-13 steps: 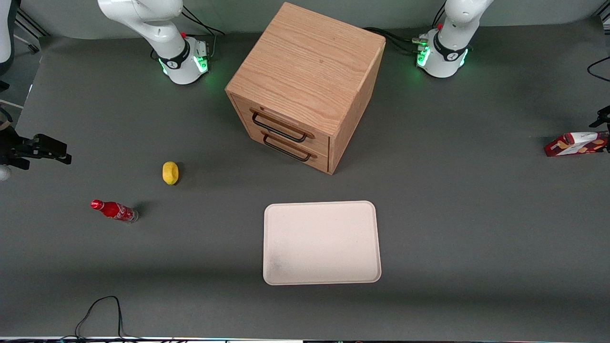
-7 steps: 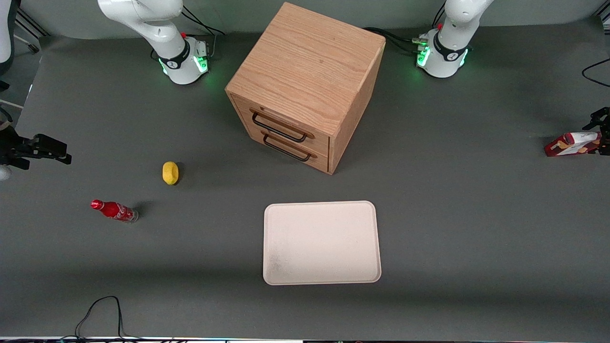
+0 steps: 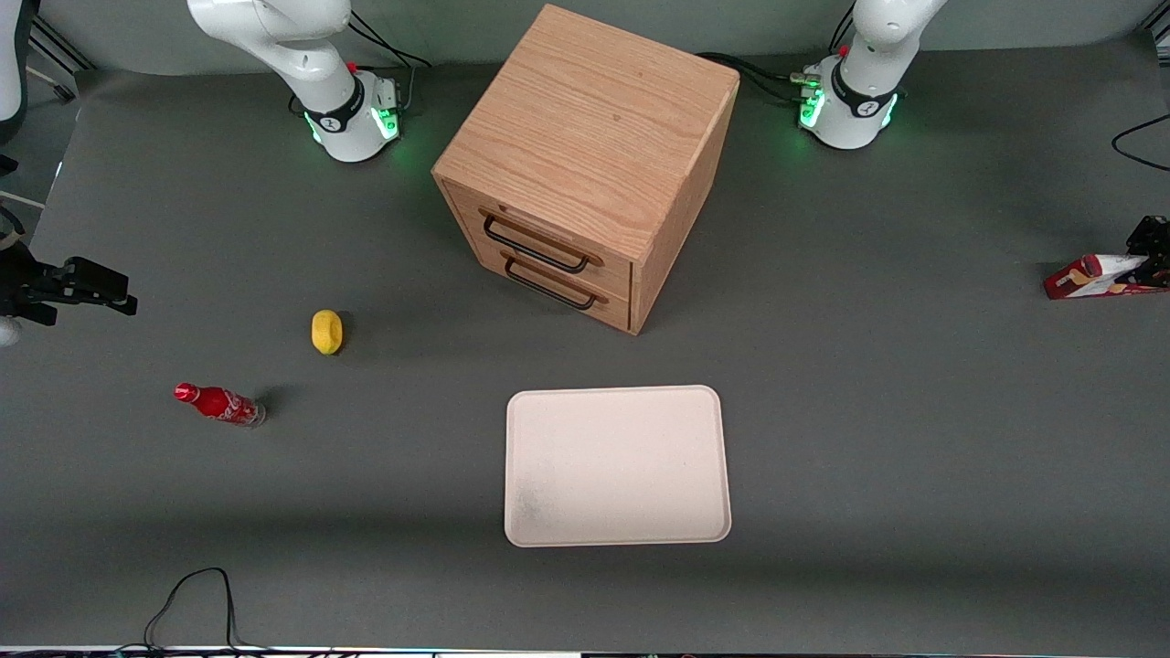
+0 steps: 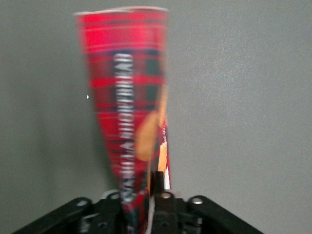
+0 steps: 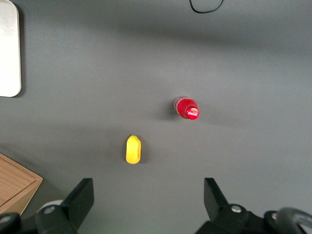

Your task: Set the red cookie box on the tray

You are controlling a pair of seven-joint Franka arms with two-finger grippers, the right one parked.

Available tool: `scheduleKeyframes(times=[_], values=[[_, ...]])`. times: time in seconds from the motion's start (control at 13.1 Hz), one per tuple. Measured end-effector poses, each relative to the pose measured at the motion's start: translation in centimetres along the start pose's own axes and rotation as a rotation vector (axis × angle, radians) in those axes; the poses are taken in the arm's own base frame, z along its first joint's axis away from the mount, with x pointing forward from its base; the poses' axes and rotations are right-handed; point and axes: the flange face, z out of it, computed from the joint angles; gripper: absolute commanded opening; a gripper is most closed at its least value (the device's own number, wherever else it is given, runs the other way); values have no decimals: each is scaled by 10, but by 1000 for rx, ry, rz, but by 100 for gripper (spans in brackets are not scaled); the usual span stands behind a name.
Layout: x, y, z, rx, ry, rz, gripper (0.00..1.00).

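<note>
Left wrist view shows my gripper (image 4: 155, 195) clamped on one end of the red cookie box (image 4: 130, 102), which stretches away from my fingers above the grey table (image 4: 243, 97). In the front view the box sits at the working arm's end of the table, well apart from the tray (image 3: 617, 466) lying nearer the camera than the wooden drawer cabinet (image 3: 585, 155).

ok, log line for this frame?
hand: working arm's table end, at red cookie box | box: on table, apart from tray | tray: bare | placement: pending
</note>
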Motion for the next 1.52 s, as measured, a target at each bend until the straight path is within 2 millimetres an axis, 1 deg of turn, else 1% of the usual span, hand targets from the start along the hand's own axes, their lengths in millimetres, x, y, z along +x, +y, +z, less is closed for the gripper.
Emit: scheduleKeyframes(times=[0.23, 0.38, 0.46, 0.53, 0.61, 0.69, 0.84, 1.07, 1.22, 1.3, 1.37, 1.45, 1.52], values=[[1, 2, -2, -3, 3, -2, 0], [1, 9, -8, -1, -1, 8, 0], [1, 15, -14, 9, -16, 15, 0], [2, 23, -26, 24, -36, 22, 0], [3, 32, -45, 39, -56, 26, 0], [4, 42, -69, 51, -72, 25, 0], [0, 59, -125, 80, -95, 14, 0], [-13, 78, -215, 139, -64, 7, 0], [-20, 86, -264, 161, -22, -10, 0], [-19, 88, -284, 163, -3, -18, 0], [-17, 88, -299, 158, 10, -26, 0], [-15, 87, -308, 152, 20, -31, 0], [-13, 87, -312, 147, 26, -34, 0]])
